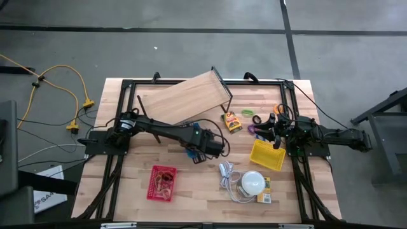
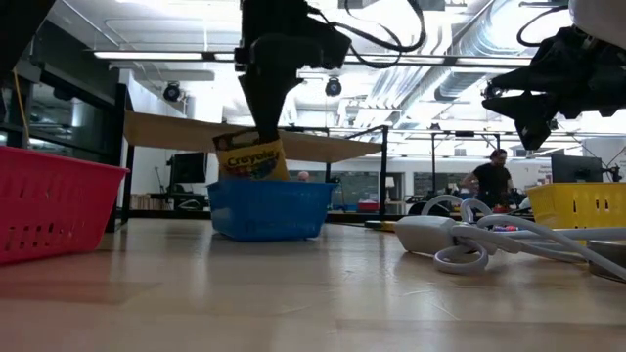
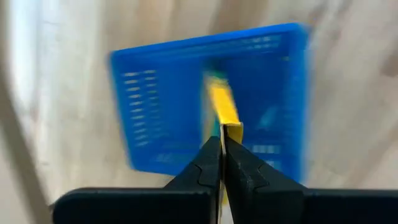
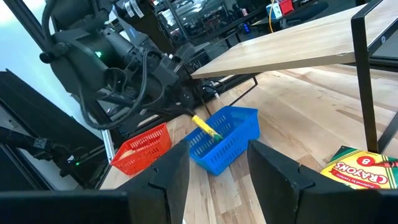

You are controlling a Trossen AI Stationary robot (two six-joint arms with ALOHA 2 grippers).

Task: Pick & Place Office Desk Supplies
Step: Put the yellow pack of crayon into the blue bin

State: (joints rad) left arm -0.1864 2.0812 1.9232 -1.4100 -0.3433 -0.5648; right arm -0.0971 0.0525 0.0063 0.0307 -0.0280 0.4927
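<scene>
A yellow crayon packet (image 2: 249, 156) hangs tilted over the blue basket (image 2: 269, 210) in the middle of the table, its lower end behind the basket's rim. My left gripper (image 3: 222, 146) is shut on it from above. A second crayon packet (image 1: 232, 121) and small green and purple pieces (image 1: 254, 121) lie flat on the table farther back. My right gripper (image 4: 219, 155) waits open at the table's right side, touching nothing. My left gripper pinches the packet's upper edge (image 3: 231, 129) between its two fingers, which point steeply down from above. The packet hangs tilted below the fingers, with its lower part (image 2: 256, 172) inside the blue basket; whether it touches the basket's floor I cannot tell.
A red basket (image 1: 162, 182) stands near the front left and a yellow basket (image 1: 267, 154) right of centre. A white dome (image 1: 252, 182) with its cord (image 1: 227, 175) lies near the front, a small packet (image 1: 267, 196) beside it. A slanted wooden board (image 1: 184, 98) spans the back.
</scene>
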